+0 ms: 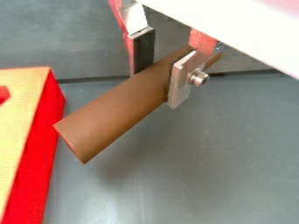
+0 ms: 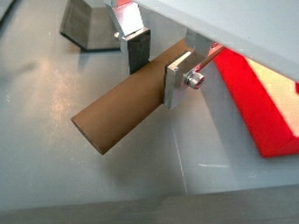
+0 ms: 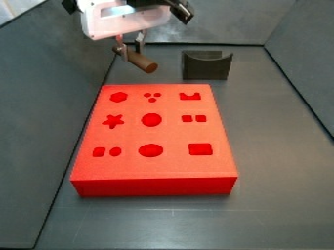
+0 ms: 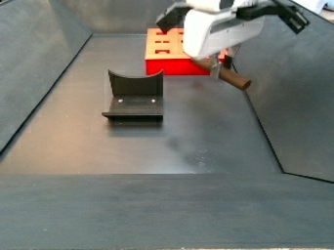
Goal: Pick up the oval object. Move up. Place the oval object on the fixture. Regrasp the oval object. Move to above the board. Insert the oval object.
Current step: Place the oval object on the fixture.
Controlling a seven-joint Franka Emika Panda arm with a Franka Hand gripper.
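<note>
My gripper is shut on the oval object, a brown peg that juts out at a slant from between the silver fingers. Both wrist views show this grip; the gripper and peg hang above the grey floor. In a side view the gripper holds the peg in the air just behind the red-orange board, to the left of the fixture. In a side view the peg is right of the fixture, in front of the board.
Dark walls enclose the grey floor on all sides. The board's edge lies close beside the peg's free end in a wrist view. A corner of the fixture shows in a wrist view, beyond the fingers.
</note>
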